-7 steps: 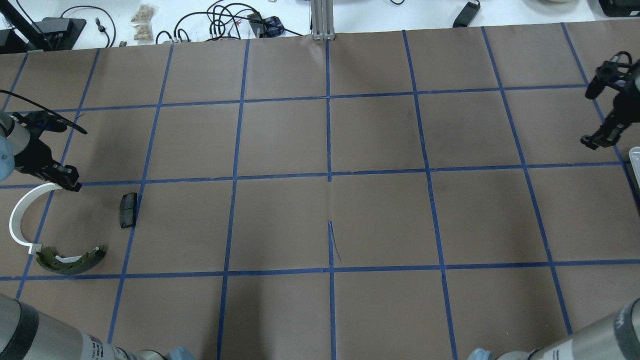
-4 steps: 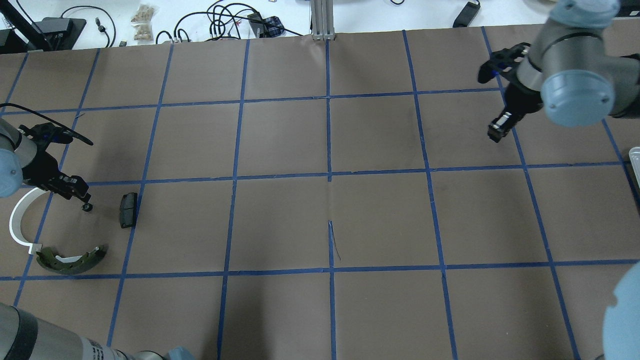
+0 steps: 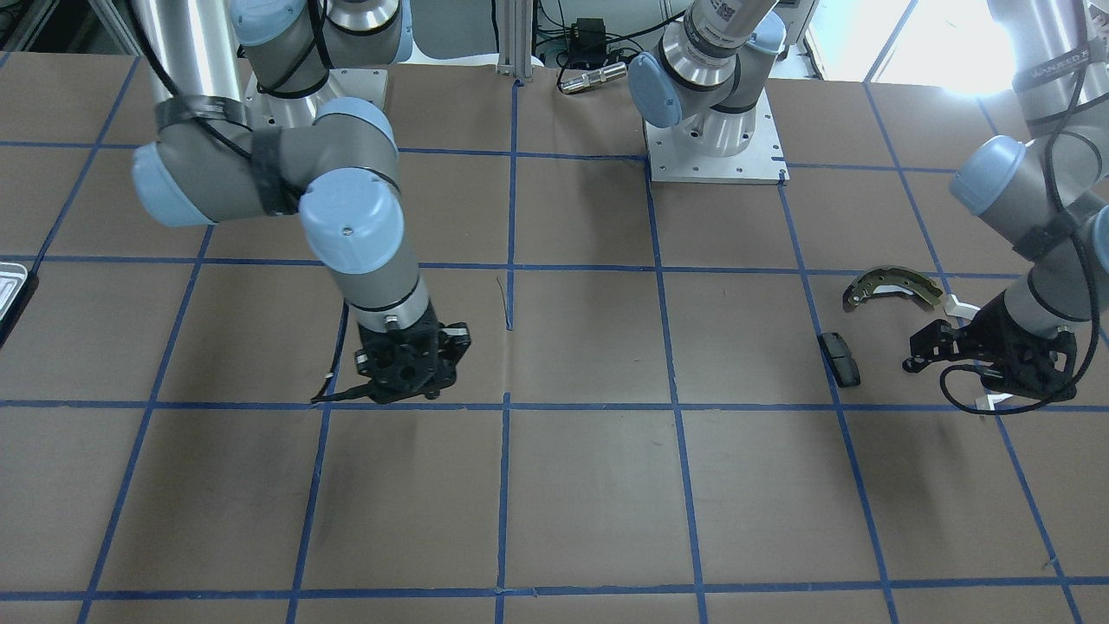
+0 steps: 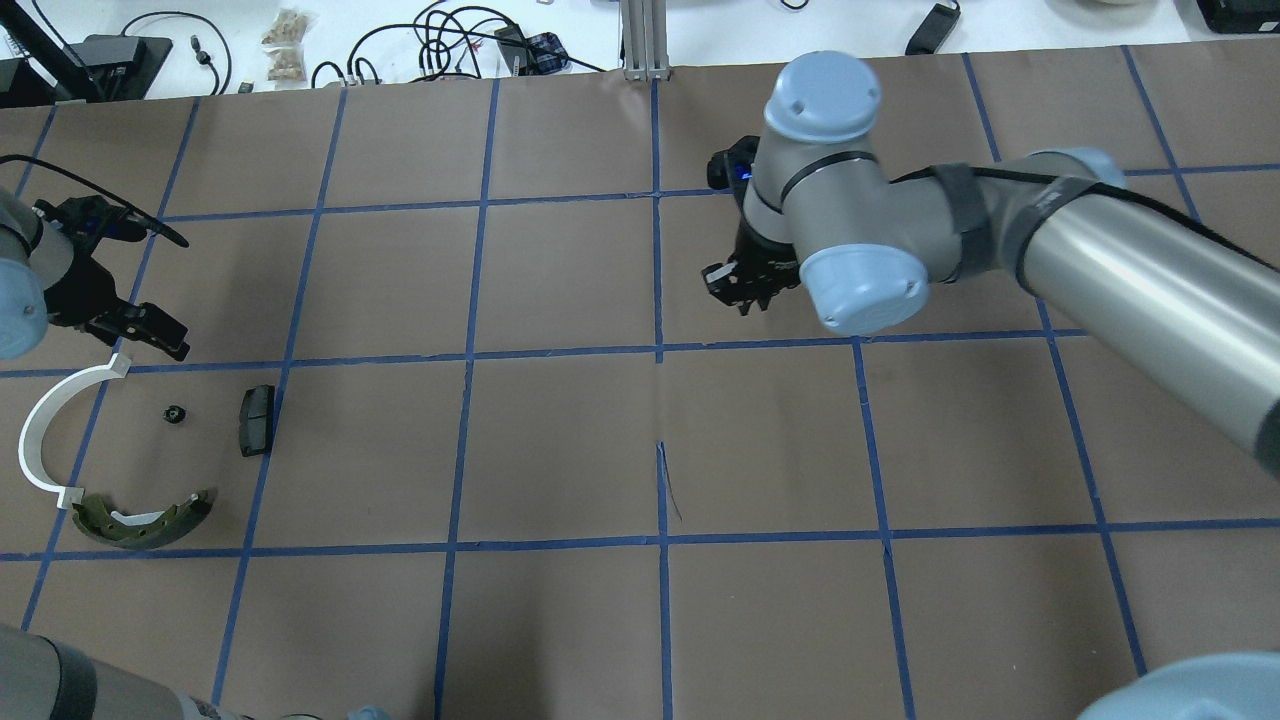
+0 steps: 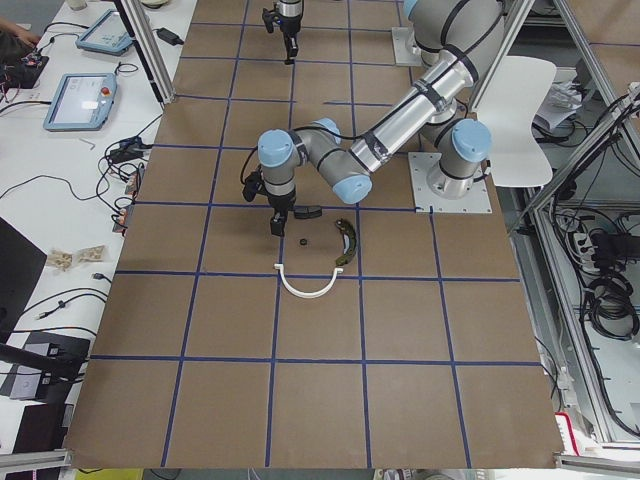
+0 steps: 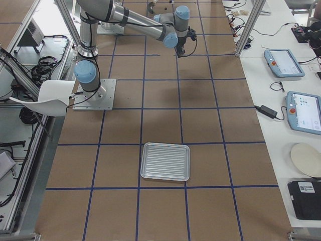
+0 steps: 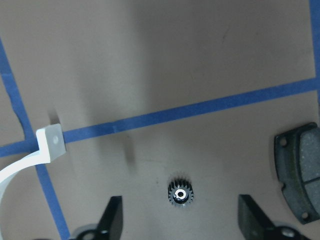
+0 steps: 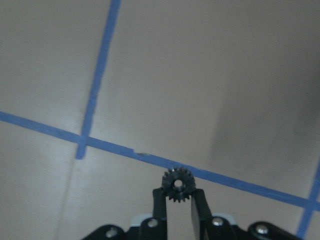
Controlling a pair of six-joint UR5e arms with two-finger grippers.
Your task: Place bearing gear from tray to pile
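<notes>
a: entry one, right gripper (image 8: 178, 200). state?
b: clenched on the bearing gear (image 8: 177, 186). the two fingertips pinch its lower teeth, so the bore faces the wrist camera. it hangs above the table cover (image 4: 560, 440), over a blue tape line (image 8: 100, 142), near the table's middle.
a: why that hold?
b: judgement: pinching across the toothed rim keeps a small round part from rolling out during a carry. the position reads as mid-transfer, between tray and pile.

a: entry two, tray?
b: tray (image 6: 165, 161), ribbed and silvery, lying flat toward the robot's right end. it is well apart from the right gripper.

a: entry three, pile?
b: at the robot's left end there is a white arc (image 4: 45, 430), with a brake shoe (image 4: 140, 520) just beside its lower end, and a black pad (image 4: 256, 420) apart from both. a second gear (image 7: 180, 192) lies flat on the cover between arc and pad.

a: entry four, left gripper (image 7: 180, 220)?
b: released. its fingers are spread wide on either side of the second gear, above it and not touching. judgement: that gear counts as delivered.

a: outstanding?
b: judgement: the held gear has less than half of the table to cross. the left gripper sits over the drop area, so the two arms need room from each other there.
</notes>
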